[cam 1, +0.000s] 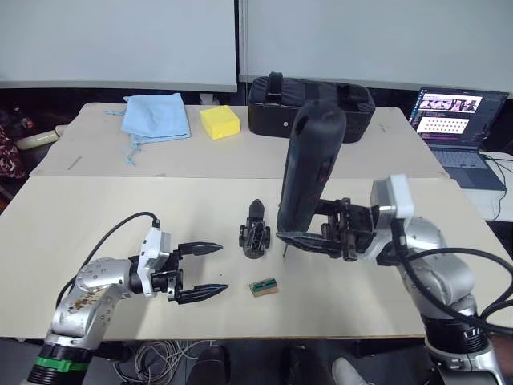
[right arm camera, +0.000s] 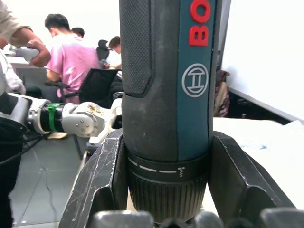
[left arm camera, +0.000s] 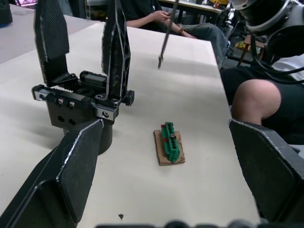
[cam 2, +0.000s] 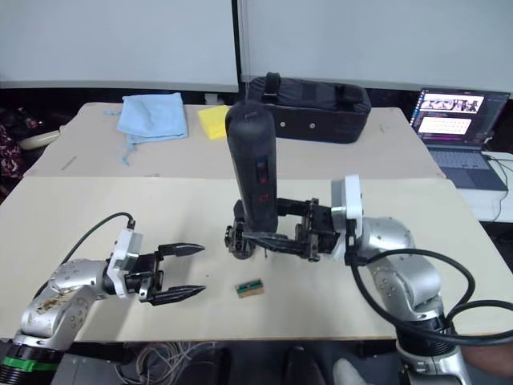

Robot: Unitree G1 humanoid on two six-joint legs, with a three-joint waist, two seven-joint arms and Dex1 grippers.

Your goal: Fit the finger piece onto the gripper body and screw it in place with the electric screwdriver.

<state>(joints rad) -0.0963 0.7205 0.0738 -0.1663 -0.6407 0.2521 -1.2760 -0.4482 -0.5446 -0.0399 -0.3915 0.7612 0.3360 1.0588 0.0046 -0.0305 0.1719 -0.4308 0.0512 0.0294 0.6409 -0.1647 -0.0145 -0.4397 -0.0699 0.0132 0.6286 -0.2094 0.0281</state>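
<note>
The long black cylindrical electric screwdriver [cam 1: 309, 168] is pinched upright by the right claw [cam 1: 309, 238], beside the chunky black gripper body [cam 1: 254, 234]; screwing is judged not yet done. The left claw [cam 1: 202, 271] is spread, empty.

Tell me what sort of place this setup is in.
Probably a shared robotics lab or workshop. The tan worktable holds a gripper body under assembly, an open laptop sits at the table's right edge, and other people sit at desks in the background.

Gripper body [cam 1: 254, 233] left of electric screwdriver [cam 1: 309, 167]
</note>
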